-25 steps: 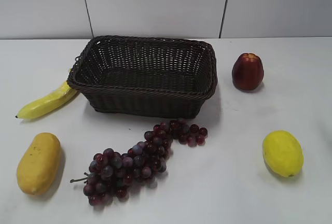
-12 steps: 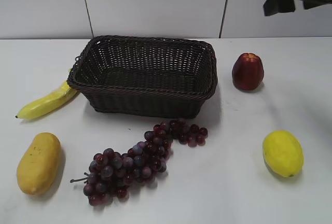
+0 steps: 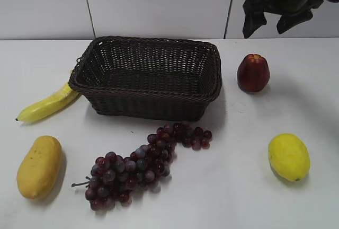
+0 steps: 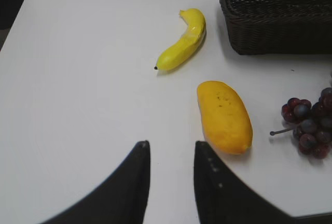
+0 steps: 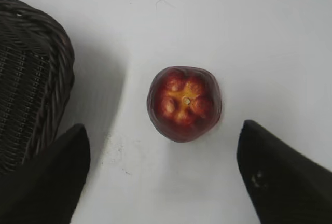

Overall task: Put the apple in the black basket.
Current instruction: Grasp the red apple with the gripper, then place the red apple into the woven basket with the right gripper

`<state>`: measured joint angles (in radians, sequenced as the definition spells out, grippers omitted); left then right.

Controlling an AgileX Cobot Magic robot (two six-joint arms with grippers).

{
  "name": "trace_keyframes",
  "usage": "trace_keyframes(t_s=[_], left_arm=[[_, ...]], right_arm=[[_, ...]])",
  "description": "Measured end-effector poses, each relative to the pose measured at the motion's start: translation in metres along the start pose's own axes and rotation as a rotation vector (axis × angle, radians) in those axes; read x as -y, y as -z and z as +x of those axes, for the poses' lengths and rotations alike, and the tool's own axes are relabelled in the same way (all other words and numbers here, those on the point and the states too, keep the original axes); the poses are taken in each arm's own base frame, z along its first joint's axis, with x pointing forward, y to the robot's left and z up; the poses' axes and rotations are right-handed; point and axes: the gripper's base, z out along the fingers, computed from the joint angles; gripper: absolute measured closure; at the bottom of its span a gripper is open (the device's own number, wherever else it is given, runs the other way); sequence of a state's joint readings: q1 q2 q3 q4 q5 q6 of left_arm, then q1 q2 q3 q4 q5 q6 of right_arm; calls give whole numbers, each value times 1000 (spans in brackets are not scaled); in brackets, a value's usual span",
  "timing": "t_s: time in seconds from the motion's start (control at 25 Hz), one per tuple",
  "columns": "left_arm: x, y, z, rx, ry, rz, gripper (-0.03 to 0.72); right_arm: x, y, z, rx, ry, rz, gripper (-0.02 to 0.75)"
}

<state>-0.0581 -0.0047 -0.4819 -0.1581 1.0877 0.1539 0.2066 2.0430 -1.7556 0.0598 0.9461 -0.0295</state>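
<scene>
The dark red ribbed apple (image 3: 252, 73) stands upright on the white table, right of the black basket (image 3: 146, 77). In the right wrist view the apple (image 5: 184, 103) shows from above, with the basket's braided rim (image 5: 36, 53) at the left. My right gripper (image 3: 273, 21) hangs high above the apple, open wide and empty; in its own view its middle (image 5: 163, 133) lies just below the apple. My left gripper (image 4: 170, 148) is open and empty over bare table, out of the exterior view.
A banana (image 3: 47, 103) lies left of the basket, a yellow-orange mango (image 3: 39, 166) at front left, a grape bunch (image 3: 143, 163) in front of the basket, a lemon (image 3: 288, 156) at front right. A tiled wall stands behind.
My right gripper has come into the exterior view from the top right and moved down and left, towards the spot above the apple. The fruit and basket have not moved.
</scene>
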Motion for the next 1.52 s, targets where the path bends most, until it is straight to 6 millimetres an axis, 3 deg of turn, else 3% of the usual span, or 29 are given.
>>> trace_keyframes(t_s=[0.36,0.8,0.96,1.24,1.44,1.52], left_arm=[[0,0,0,0,0,0,467],[0,0,0,0,0,0,468],[0,0,0,0,0,0,468],[0,0,0,0,0,0,468],[0,0,0,0,0,0,468],[0,0,0,0,0,0,468]], right_arm=[[8,-58,10,-99,31,54,62],[10,-95,16,-124,28,56,90],[10,-95,16,-122,29,57,200],[10,-90,12,-140,27,56,200],[8,-64,-4,-144,17,48,200],[5,-41,-13,-102,13,39,200]])
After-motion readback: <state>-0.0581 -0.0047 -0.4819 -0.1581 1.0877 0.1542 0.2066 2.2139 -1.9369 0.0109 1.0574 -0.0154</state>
